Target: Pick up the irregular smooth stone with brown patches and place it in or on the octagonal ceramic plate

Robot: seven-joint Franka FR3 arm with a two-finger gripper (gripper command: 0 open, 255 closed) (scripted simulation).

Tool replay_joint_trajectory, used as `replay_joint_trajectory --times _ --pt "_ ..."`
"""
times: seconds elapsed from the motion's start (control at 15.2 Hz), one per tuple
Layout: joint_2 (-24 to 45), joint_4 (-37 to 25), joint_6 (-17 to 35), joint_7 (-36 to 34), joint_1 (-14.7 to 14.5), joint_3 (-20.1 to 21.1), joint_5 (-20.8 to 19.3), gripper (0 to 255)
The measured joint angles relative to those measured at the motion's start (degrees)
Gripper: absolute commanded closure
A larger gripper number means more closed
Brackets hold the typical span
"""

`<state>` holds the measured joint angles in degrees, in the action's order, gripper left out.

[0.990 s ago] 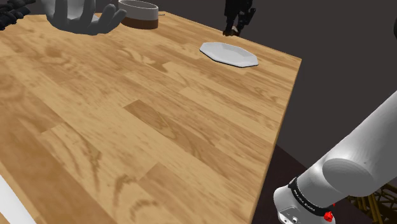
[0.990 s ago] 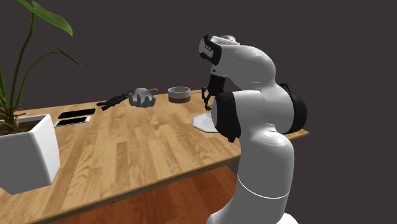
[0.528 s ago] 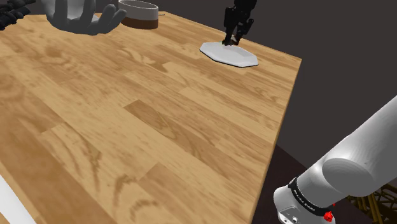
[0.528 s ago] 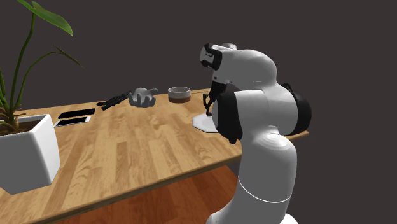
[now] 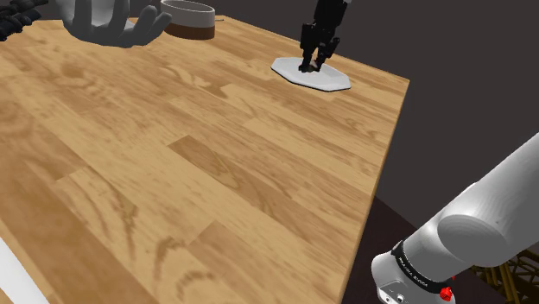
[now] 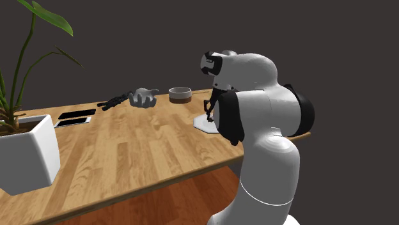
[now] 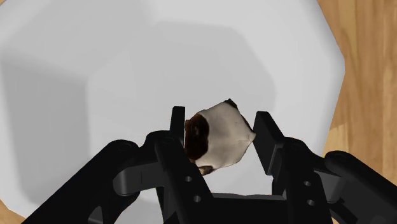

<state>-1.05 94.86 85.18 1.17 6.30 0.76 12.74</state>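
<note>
A cream stone with dark brown patches [image 7: 217, 135] is clasped between my black fingers in the wrist view, directly over the white octagonal plate [image 7: 95, 95]. In the shoulder view my gripper [image 5: 312, 66] reaches down onto the plate [image 5: 332, 81] near the table's far right corner, fingertips at or just above its surface. In the second exterior view the gripper [image 6: 208, 117] stands over the plate [image 6: 201, 123], partly hidden behind the white arm. Whether the stone touches the plate I cannot tell.
A grey hand-shaped object [image 5: 108, 19] and a white-and-brown bowl [image 5: 188, 17] sit at the table's far edge. A white planter with a green plant [image 6: 25, 153], two flat phones [image 6: 73, 118] and a small black object [image 6: 113, 101] lie further along the wooden table [image 5: 190, 173].
My gripper, still holding the stone, has come down from above the table onto the plate.
</note>
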Motion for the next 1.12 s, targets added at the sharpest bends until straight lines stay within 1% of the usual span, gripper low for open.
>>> replay_joint_trajectory --times 0.2,0.26,0.66,0.79,0.92,1.12 --pt "0.0 0.1 0.1 0.0 0.0 0.0 0.0 255" --pt "0.0 0.1 0.1 0.0 0.0 0.0 0.0 0" --pt "0.0 0.1 0.1 0.0 0.0 0.0 0.0 0" --pt "1.0 -3.2 -2.3 -0.1 0.2 -0.2 0.0 0" --pt "3.0 -9.1 -6.1 -0.5 0.5 -0.5 0.0 0" --pt "3.5 -11.2 -7.8 -0.4 0.7 -0.7 0.0 0"
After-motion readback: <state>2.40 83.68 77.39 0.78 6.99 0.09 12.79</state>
